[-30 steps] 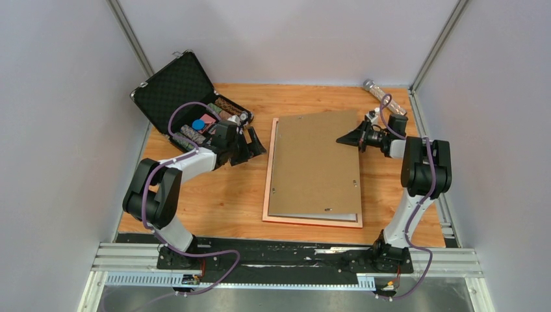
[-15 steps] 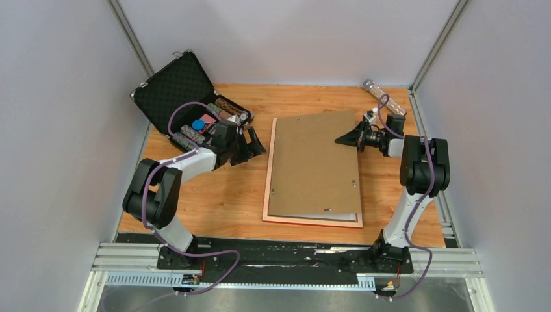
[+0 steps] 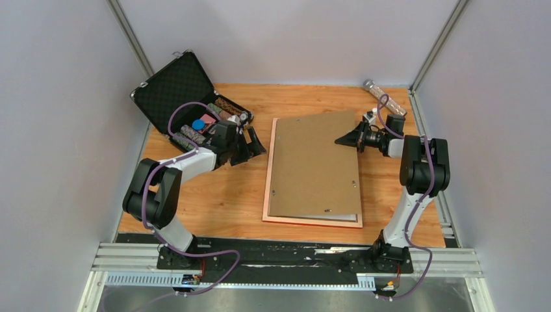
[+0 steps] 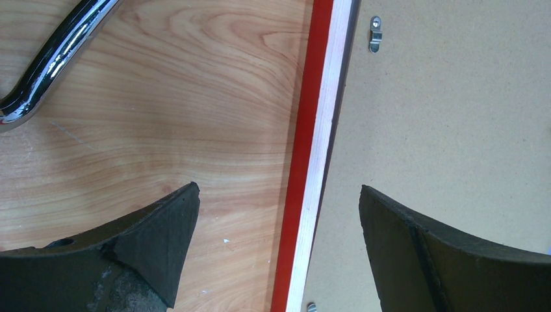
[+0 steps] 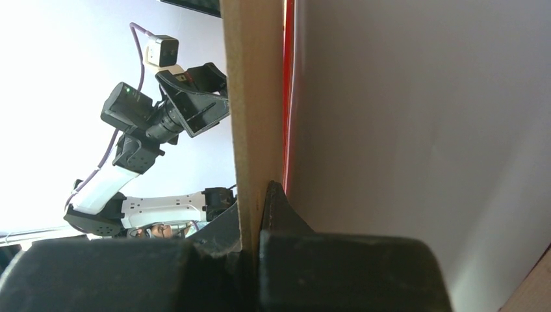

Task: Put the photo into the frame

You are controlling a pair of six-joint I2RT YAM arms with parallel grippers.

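The frame (image 3: 268, 195) lies flat in the middle of the table, pinkish-copper side up. Its red and white left rim (image 4: 318, 162) shows in the left wrist view. A brown backing board (image 3: 312, 169) rests on it, slightly askew. My right gripper (image 3: 339, 139) is shut on the board's far right edge (image 5: 260, 97), which is pinched edge-on between the fingers. A thin white strip (image 3: 344, 216) peeks out under the board's near edge. The photo's picture side is hidden. My left gripper (image 4: 279, 188) hangs open over the frame's left rim, holding nothing.
An open black foam-lined case (image 3: 172, 84) with several small items stands at the back left, its chrome handle (image 4: 52, 52) near my left gripper. A clear tube (image 3: 380, 94) lies at the back right corner. Grey walls enclose the table on three sides.
The right wrist has shifted very slightly while keeping its grip on the board. The left arm, frame and board look unchanged.
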